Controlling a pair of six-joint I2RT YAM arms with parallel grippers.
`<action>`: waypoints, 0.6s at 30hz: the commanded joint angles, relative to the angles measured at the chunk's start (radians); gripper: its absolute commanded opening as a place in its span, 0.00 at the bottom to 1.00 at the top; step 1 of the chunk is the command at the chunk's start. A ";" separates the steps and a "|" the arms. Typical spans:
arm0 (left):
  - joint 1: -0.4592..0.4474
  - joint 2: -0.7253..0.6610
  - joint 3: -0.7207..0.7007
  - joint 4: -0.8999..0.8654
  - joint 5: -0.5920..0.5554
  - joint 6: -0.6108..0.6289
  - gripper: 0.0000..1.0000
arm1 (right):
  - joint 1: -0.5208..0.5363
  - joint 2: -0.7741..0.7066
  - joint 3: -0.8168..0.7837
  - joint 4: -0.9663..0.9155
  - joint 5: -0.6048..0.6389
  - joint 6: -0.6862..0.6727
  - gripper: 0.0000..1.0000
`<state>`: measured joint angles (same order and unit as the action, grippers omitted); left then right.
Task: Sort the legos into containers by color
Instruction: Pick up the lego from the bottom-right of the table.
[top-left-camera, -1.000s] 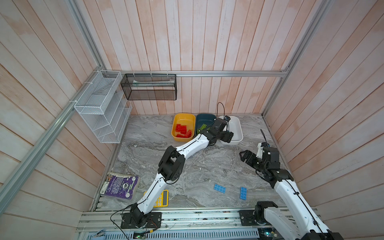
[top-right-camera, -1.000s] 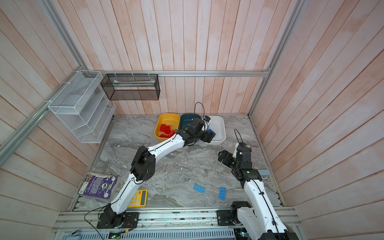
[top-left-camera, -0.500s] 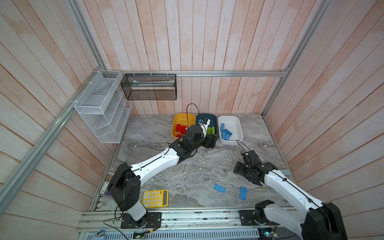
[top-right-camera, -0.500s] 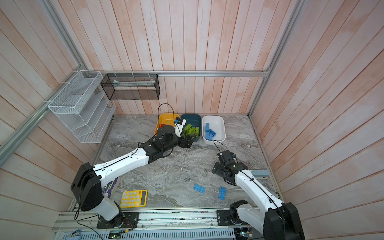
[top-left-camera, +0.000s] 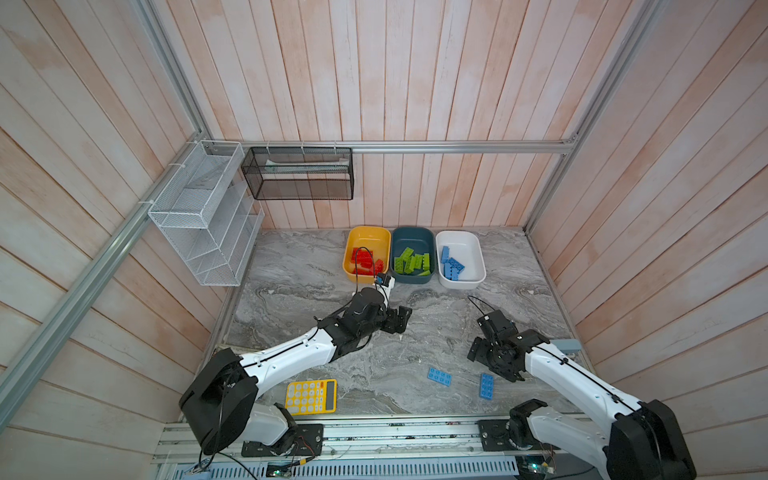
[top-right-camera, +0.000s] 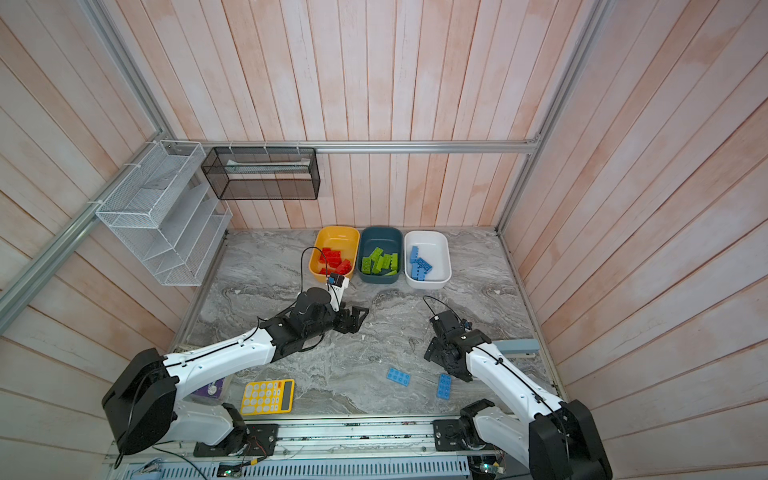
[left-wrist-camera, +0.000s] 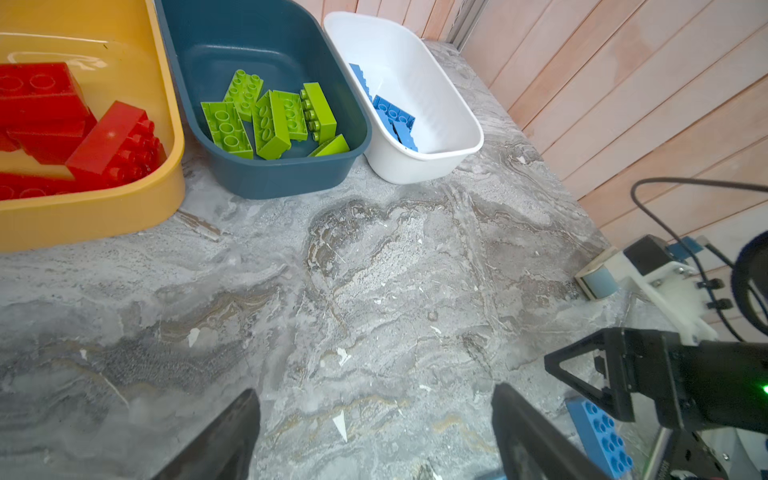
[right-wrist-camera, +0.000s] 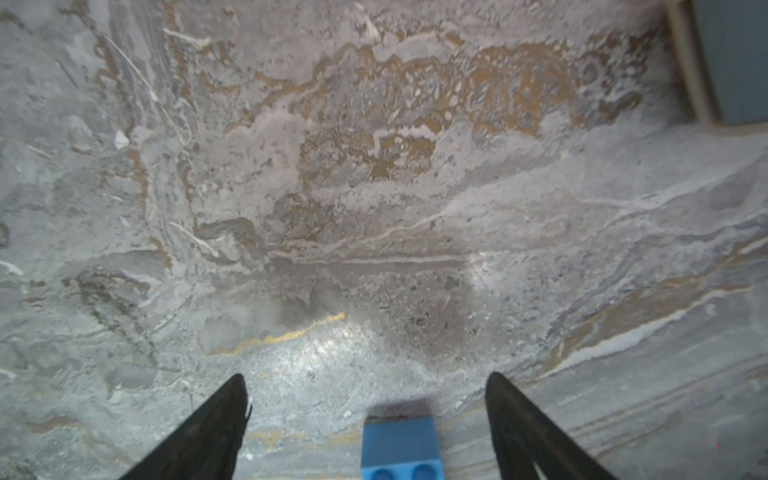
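Picking up a loose blue brick is the step in hand: the right end effector, wide and empty, hangs over it on the tabletop and must lower, close, then carry it to the white tub.

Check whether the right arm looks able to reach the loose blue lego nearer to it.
Probably yes. The right gripper is open and hangs close by that blue lego, which lies flat on the table, centred between the open jaws in the right wrist view. Nothing stands in the way.
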<state>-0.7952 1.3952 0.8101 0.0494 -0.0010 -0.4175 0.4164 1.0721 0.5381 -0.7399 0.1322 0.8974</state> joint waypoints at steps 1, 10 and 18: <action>-0.006 -0.025 -0.035 0.037 -0.001 -0.022 0.88 | 0.035 -0.015 -0.019 -0.034 -0.045 0.018 0.87; -0.009 -0.052 -0.085 0.046 -0.006 -0.030 0.88 | 0.083 -0.034 -0.088 -0.024 -0.111 0.035 0.76; -0.013 -0.069 -0.107 0.039 -0.019 -0.040 0.88 | 0.117 -0.023 -0.073 -0.038 -0.112 0.017 0.48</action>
<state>-0.8017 1.3540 0.7216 0.0761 -0.0055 -0.4496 0.5236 1.0409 0.4709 -0.7479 0.0338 0.9138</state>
